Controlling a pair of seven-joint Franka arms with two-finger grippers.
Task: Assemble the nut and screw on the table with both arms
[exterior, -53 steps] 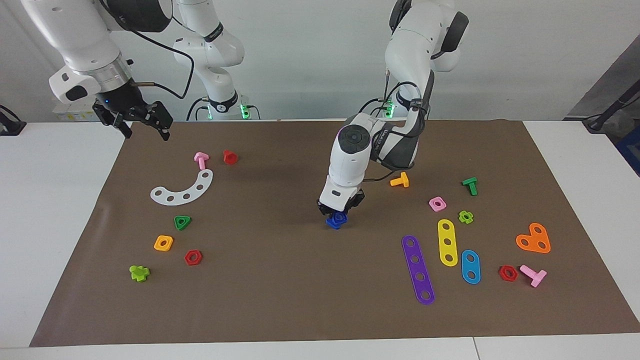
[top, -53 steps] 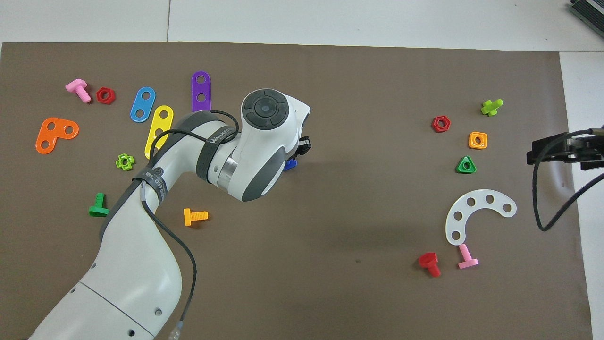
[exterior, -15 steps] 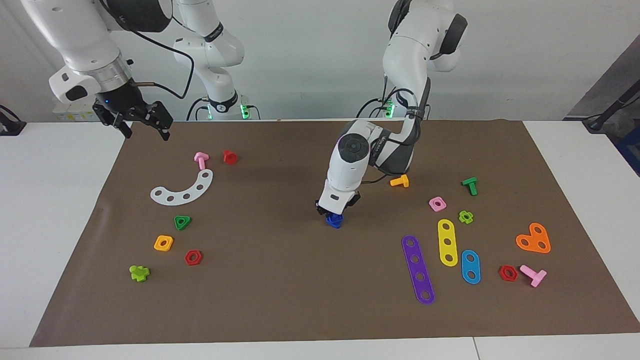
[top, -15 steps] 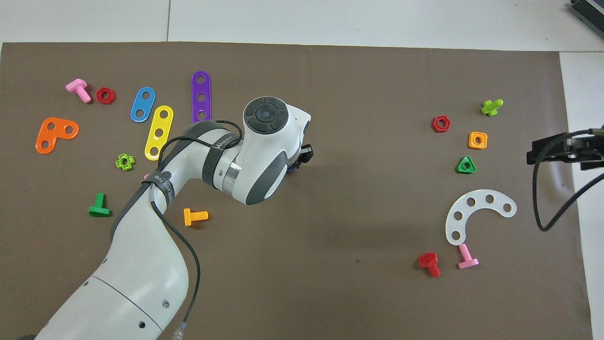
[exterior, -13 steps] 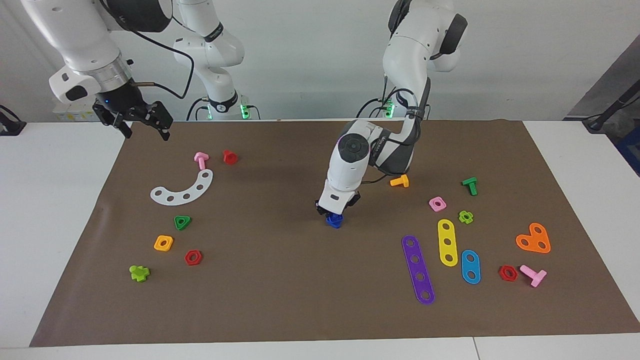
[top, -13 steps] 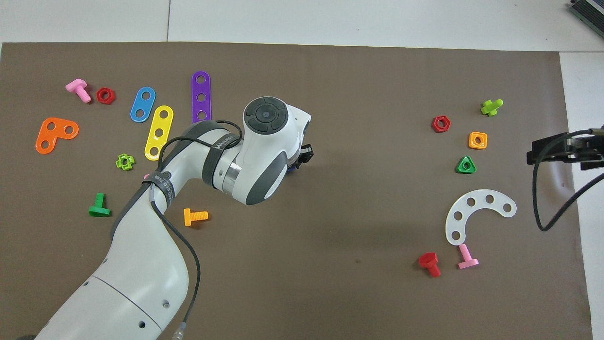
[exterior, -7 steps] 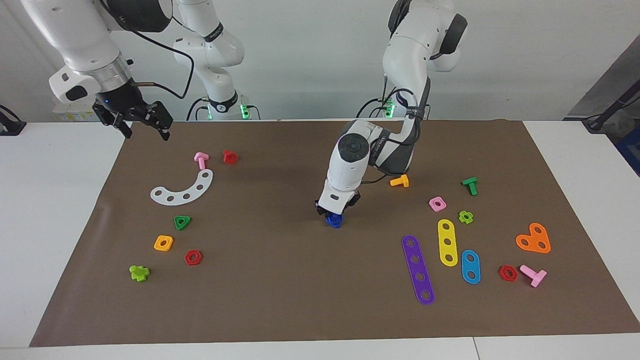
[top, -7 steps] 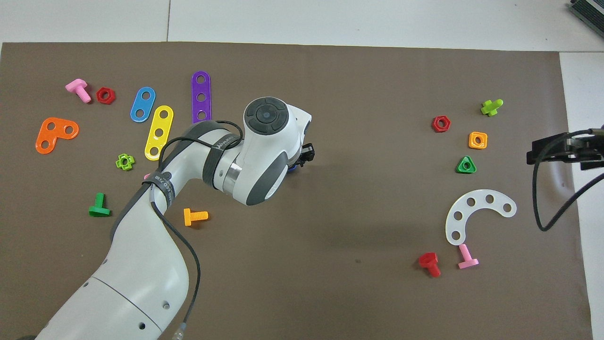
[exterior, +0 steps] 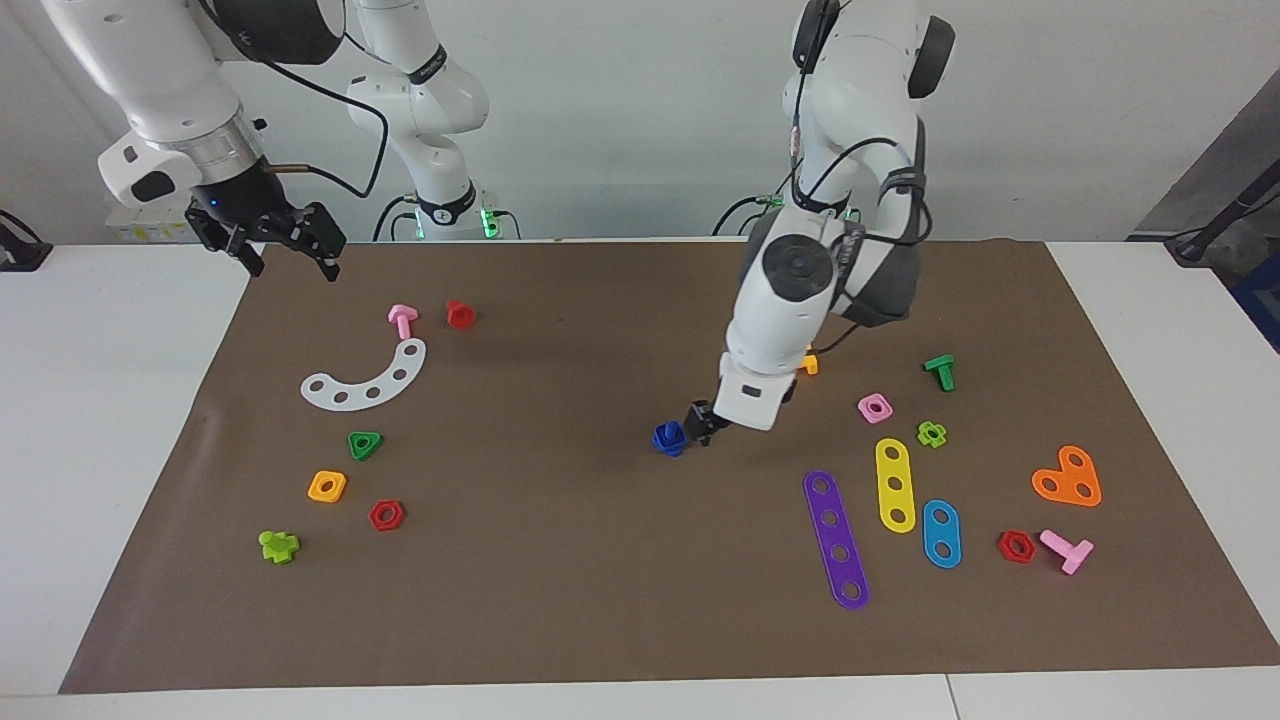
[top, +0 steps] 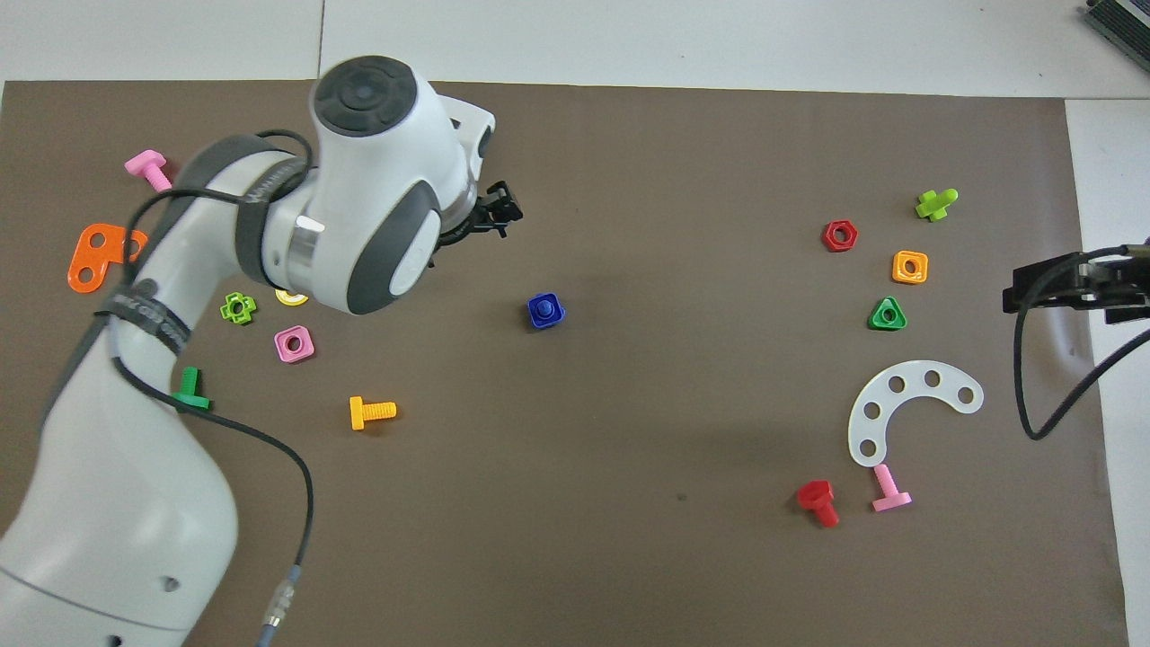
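Observation:
The dark-blue square nut [exterior: 669, 438] lies on the brown mat [exterior: 560, 560] of the table, mid-table. The dark-blue screw [top: 544, 308] sits in its centre hole, and the two look like one piece. It also shows in the overhead view as the nut [top: 545, 312]. My left gripper [exterior: 703, 420] hangs just beside the nut, toward the left arm's end, open and empty, apart from it. It also shows in the overhead view [top: 501, 212]. My right gripper [exterior: 290, 256] waits open and empty in the air over the mat's edge at the right arm's end [top: 1069, 286].
A pink square nut [top: 295, 343], an orange bolt [top: 371, 412], a green bolt [top: 189, 394] and coloured strips [exterior: 836, 540] lie toward the left arm's end. A white curved plate [top: 898, 404], an orange square nut [top: 909, 267], red nuts and a pink bolt [top: 889, 490] lie toward the right arm's end.
My left gripper has let go of the blue nut and screw, risen and swung toward the left arm's end. The blue piece stays on the mat. The right arm has not moved.

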